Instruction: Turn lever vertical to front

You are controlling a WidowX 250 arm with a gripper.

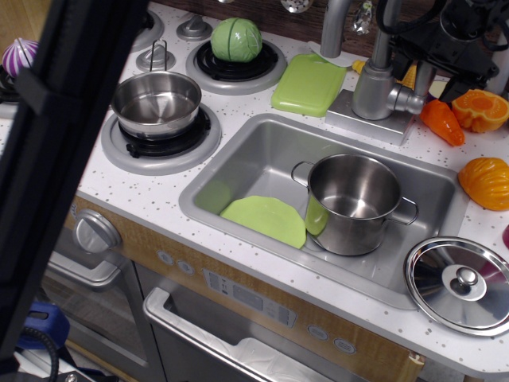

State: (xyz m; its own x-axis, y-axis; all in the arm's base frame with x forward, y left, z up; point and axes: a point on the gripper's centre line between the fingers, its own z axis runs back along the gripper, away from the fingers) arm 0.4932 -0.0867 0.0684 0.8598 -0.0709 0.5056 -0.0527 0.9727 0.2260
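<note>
The lever (410, 100) is a short silver stub sticking out to the right of the thick tap body (371, 89), which stands on a grey rectangular base (359, 121) behind the sink. My black gripper (411, 72) hangs just above and behind the lever and does not touch it. Its jaws stand apart with nothing between them; a yellow toy shows through the gap. The upper part of the gripper runs out of the frame's top edge.
The sink (246, 159) holds a steel pot (354, 203) and a green plate (266, 219). A pot lid (461, 282) lies at front right. Orange toy food (441, 121) sits right of the tap, a green board (310, 83) to its left. A tall spout pipe (334, 24) stands behind. A dark bar (71, 143) blocks the left.
</note>
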